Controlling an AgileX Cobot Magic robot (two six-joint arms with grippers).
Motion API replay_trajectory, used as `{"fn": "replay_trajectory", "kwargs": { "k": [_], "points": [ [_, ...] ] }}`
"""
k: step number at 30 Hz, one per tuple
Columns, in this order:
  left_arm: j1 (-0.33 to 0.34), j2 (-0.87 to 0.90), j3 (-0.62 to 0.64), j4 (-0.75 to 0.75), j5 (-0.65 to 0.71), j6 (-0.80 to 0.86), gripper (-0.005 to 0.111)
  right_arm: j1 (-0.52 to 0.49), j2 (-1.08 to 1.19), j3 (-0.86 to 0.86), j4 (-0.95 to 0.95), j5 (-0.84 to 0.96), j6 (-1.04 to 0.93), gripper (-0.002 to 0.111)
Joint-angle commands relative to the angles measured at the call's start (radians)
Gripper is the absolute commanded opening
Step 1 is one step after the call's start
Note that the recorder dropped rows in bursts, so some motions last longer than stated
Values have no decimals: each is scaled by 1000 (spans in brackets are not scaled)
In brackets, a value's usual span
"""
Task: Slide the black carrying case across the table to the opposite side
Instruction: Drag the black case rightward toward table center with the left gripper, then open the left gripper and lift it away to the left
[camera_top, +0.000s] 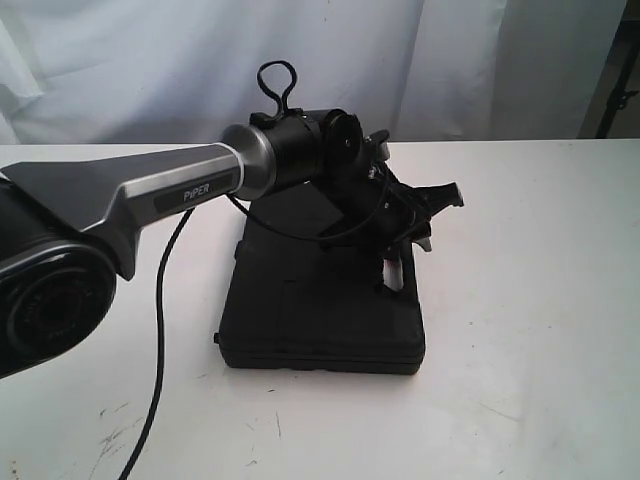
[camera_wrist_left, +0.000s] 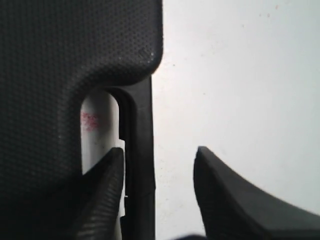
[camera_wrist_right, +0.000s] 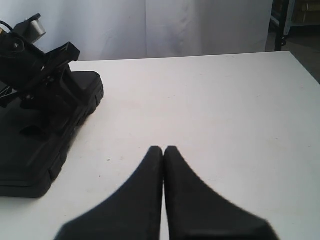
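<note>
In the exterior view the left tool hangs over one end of the black carrying case, which lies flat beneath it on the white counter. Only the left wrist view shows its fingers spread wide astride the case's handle bar, clamping nothing, with a small red mark showing through the handle slot. Only the right wrist view shows the right tool, closed tight and empty, the case off to its side and apart from it.

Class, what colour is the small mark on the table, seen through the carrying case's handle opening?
Reddish pink mark; the left wrist view shows it best.
</note>
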Motion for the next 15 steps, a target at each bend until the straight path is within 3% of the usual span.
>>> {"fn": "replay_trajectory", "kwargs": {
  "k": [1,11,13,14,15],
  "points": [
    [-5,-18,-7,15,-5,14,48,-5,-5,3,1,-2,0,0],
    [20,-103,-13,137,2,8,47,-5,-5,3,1,-2,0,0],
    [36,-142,-13,195,28,10,32,-5,-5,3,1,-2,0,0],
    [42,-169,-13,258,59,14,13,-5,-5,3,1,-2,0,0],
    [42,-180,-13,287,71,13,6,-5,-5,3,1,-2,0,0]
  ]
}}
